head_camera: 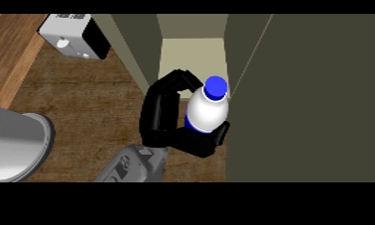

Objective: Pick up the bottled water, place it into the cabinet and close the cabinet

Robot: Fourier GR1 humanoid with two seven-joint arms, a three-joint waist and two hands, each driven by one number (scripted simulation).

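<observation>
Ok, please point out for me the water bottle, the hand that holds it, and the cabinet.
water bottle [207,111], head view, on its white body below the blue cap.
right hand [155,112], head view, on the black fingers curled beside the bottle.
cabinet [189,50], head view, on its pale inner wall.

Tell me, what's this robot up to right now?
One black hand is curled round a white water bottle with a blue cap, holding it upright at the open front of a dark cabinet. The bottle is not yet set down on the pale shelf inside. I can't tell which hand it is.
</observation>
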